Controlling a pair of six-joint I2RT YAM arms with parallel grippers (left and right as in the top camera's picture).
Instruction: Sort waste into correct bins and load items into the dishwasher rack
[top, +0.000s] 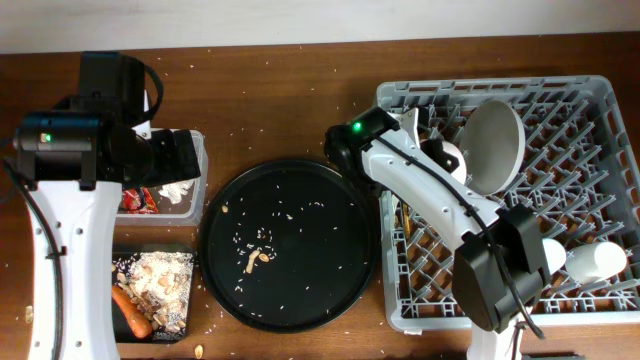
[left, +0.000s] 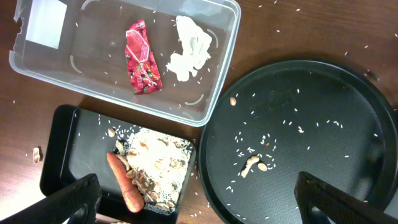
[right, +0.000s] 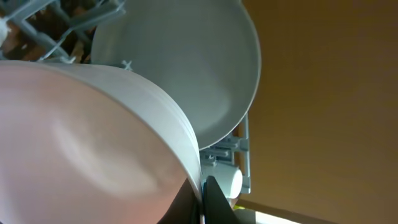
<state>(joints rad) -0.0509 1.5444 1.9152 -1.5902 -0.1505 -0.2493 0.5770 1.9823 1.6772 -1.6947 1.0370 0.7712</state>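
My right gripper (right: 202, 199) is shut on the rim of the white bowl (right: 81, 137) and holds it over the grey dishwasher rack (top: 580, 130), next to the pale plate (top: 495, 145) standing on edge; the plate also shows in the right wrist view (right: 186, 62). A whitish cup (top: 597, 260) lies in the rack. My left gripper (left: 205, 205) is open and empty above the bins. The clear tub (left: 37, 62) holds the red wrapper (left: 143, 57) and white tissue (left: 189, 48). The black tray (left: 74, 143) holds the carrot (left: 124, 183) and food scraps (left: 158, 162). Fork and chopstick are not discernible.
The large round black tray (top: 330, 290) sits at mid-table with scattered rice grains (left: 267, 134) and a few brown scraps (top: 255, 260). Loose grains dot the wooden table (top: 280, 90). My right arm (top: 440, 195) spans the rack's left side.
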